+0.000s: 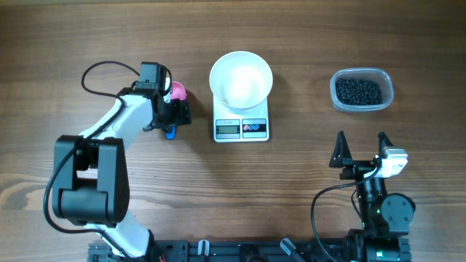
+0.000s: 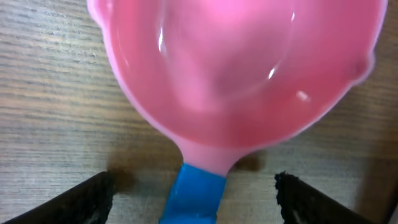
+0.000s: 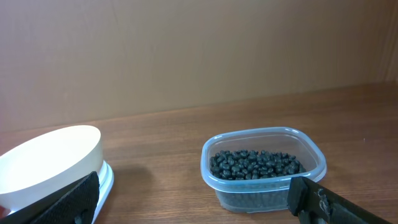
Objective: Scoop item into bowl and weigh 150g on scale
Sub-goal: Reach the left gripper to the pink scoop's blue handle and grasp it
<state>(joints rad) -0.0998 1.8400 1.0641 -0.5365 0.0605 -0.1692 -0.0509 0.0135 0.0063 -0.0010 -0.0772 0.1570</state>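
Pink plastic fills the left wrist view: the scoop (image 2: 242, 68), its rim cut off by the frame, lies on the table (image 2: 43, 112), its blue handle (image 2: 194, 198) between the spread fingers (image 2: 81, 200) of the left gripper (image 2: 194, 185), neither touching it. Overhead, that arm hides most of it. The bowl (image 1: 241, 78) sits on the scale (image 1: 242, 129); the beans (image 1: 358, 91) lie in a clear tub (image 1: 390, 92) further right. The right gripper (image 1: 362, 149) hangs wide open.

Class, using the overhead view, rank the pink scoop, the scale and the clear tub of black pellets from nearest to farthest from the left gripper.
1. Pink scoop, directly at the left gripper.
2. Scale, table centre.
3. Clear tub of black pellets, far right.
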